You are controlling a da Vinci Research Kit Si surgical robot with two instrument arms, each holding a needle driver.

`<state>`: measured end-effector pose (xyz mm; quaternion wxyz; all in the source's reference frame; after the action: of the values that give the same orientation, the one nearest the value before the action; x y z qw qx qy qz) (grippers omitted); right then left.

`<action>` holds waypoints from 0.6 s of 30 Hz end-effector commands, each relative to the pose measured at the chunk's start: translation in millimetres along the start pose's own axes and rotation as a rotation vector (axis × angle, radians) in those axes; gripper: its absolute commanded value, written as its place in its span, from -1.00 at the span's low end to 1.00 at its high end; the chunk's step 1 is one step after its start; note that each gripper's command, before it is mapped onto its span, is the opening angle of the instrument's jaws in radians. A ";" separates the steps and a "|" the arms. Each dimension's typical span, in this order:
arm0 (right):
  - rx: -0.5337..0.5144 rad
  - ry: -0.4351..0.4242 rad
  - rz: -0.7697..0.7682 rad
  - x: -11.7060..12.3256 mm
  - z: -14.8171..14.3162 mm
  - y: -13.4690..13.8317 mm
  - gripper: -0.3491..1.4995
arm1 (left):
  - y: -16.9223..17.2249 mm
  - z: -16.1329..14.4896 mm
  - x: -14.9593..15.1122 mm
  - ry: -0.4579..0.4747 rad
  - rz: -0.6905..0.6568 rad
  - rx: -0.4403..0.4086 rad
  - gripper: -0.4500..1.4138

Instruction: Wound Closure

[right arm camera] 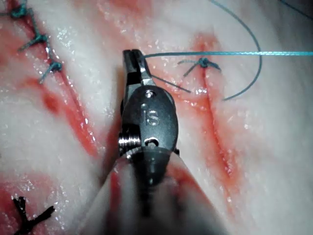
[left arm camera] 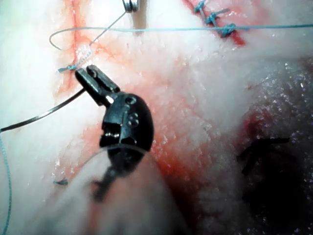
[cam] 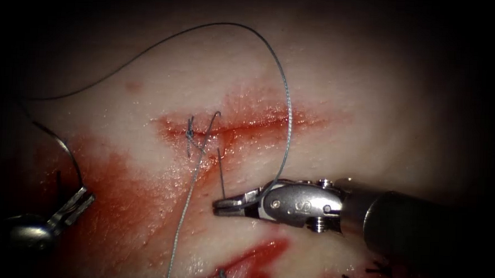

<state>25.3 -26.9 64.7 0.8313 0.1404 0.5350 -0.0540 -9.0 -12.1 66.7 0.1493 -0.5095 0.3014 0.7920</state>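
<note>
While the needle (cam: 63,143) was gripped near one end by the closed left tool (cam: 80,198), well left of the cut (cam: 248,125) and clear of the tissue (cam: 345,76), the needle's long thread (cam: 221,174) just below the cut was clamped by the nearer right tool (cam: 228,205).

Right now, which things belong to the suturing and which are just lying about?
In use: left fingers holding needle near one end, out of tissue, left of cut; right fingers holding thread; knot.
Lying about: finished stitches; red fluid.
</note>
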 end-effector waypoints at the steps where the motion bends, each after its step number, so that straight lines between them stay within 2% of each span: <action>1: 0.029 0.002 -0.006 2.4 1.0 -1.1 -1.00 | 0.1 0.8 -0.3 0.001 0.001 0.001 -1.00; 6: 0.112 -0.019 -0.018 7.1 0.6 -4.1 -1.00 | 0.2 0.8 -0.4 0.002 0.001 0.001 -1.00; 7: 0.160 -0.021 -0.028 8.9 0.4 -5.4 -1.00 | 0.2 0.8 -0.4 0.002 0.001 0.001 -1.00; 8: 0.178 -0.020 -0.032 9.6 0.4 -6.0 -1.00 | 0.2 0.8 -0.4 0.000 0.002 -0.001 -1.00; 9: 0.178 -0.020 -0.032 9.6 0.4 -6.0 -1.00 | 0.2 0.8 -0.4 0.000 0.002 -0.001 -1.00; 13: 0.243 -0.019 -0.061 12.5 0.7 -8.2 -1.00 | 0.2 0.8 -0.4 0.001 0.002 -0.002 -1.00; 18: 0.297 -0.035 -0.074 14.4 1.3 -9.6 -1.00 | 0.2 0.8 -0.4 0.001 0.002 -0.001 -1.00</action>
<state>29.2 -35.7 50.1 0.8088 0.2446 0.5079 -0.1672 -9.0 -12.1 66.8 0.1486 -0.5090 0.3005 0.7928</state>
